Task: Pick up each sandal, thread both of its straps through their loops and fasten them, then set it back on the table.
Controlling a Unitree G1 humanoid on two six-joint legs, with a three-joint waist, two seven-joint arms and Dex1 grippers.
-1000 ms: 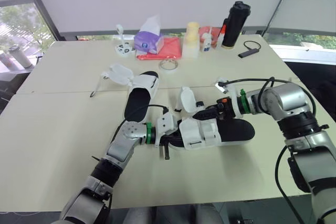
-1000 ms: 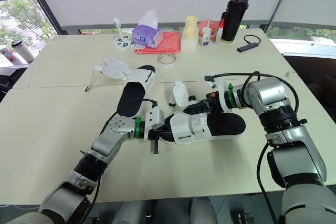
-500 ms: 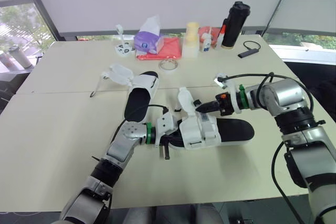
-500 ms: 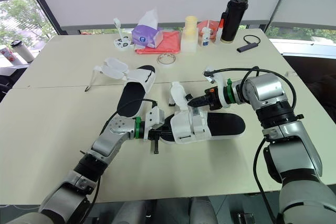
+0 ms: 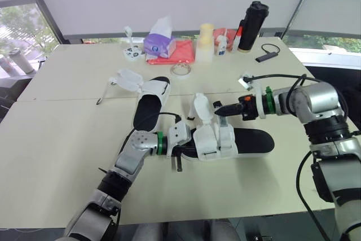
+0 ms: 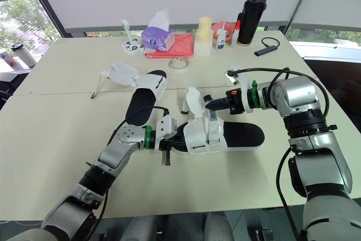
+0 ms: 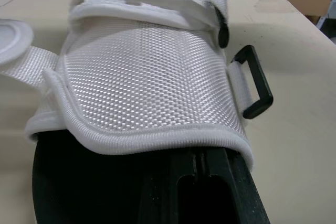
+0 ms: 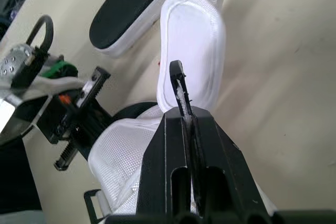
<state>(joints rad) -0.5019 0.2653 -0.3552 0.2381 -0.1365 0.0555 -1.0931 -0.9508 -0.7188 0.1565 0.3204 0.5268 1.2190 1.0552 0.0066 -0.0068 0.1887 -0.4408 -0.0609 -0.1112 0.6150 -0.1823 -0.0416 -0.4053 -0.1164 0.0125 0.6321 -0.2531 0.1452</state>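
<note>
The near sandal (image 5: 248,139) lay flat on the table (image 5: 67,139), a little right of the middle, black footbed up and toe pointing left. Its broad white woven upper (image 7: 147,77) arched over the front half, with a black rectangular loop (image 7: 253,82) sticking out at its side. One white strap flap (image 5: 200,105) stood up on the sandal's far side.

The left gripper (image 5: 186,149) was at the toe end, its fingers drawn close on the sole and their tips tucked under the upper. The right gripper (image 5: 220,109) hung over the sandal's far edge, just right of the raised flap, its fingers pressed tightly together. I could not tell whether they touched the flap.

The far sandal (image 5: 149,103) lay just left of the flap, its straps (image 5: 127,78) splayed open on the table. Well beyond, along the far edge, stood a roll of clear tape (image 5: 181,70), a purple tissue pack (image 5: 158,43), a red cloth (image 5: 179,52), a cream bottle (image 5: 205,42) and a black tumbler (image 5: 252,25).
</note>
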